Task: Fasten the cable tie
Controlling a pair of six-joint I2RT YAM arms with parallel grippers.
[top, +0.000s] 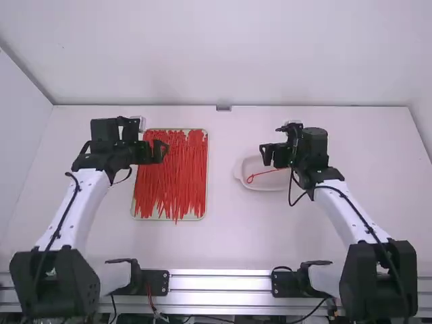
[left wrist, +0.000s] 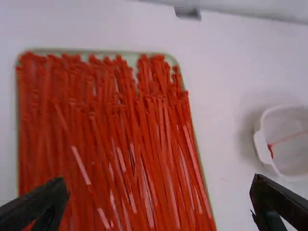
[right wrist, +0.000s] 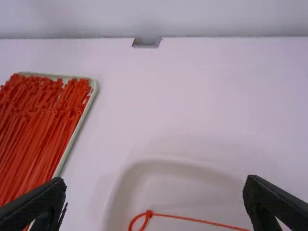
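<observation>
Inventory of your tabletop [top: 324, 223], left to right.

1. Left arm [top: 81, 196]. Your left arm rises from its base at the near left and ends above the tray's far left corner. The left jaws point towards the middle of the tabletop. They are spread wide with nothing between them, and the left wrist view shows the two tips far apart.

2. Tray [top: 205, 202]. You have a pale rectangular tray left of the middle, lying flat with its long side running away from the arms.

3. Loose ties [top: 172, 172]. A thick heap of red ties covers nearly all of the tray. They lie roughly lengthwise, and a few ends reach past the near rim.

4. Bracket [top: 223, 106]. This is a small grey fitting at the far edge of the tabletop, between the tray and the dish and well behind both.

5. Dish [top: 240, 169]. A shallow white dish stands right of the middle, apart from the tray.

6. Cable tie [top: 263, 174]. One red cable tie lies inside the dish. It is closed into a small loop at one end (best seen in the right wrist view), and its thin tail runs straight across the dish floor.

7. Right arm [top: 344, 209]. Your right arm comes up from the near right. The right jaws are over the far part of the dish, above the cable tie. They are also spread wide and hold nothing.
</observation>
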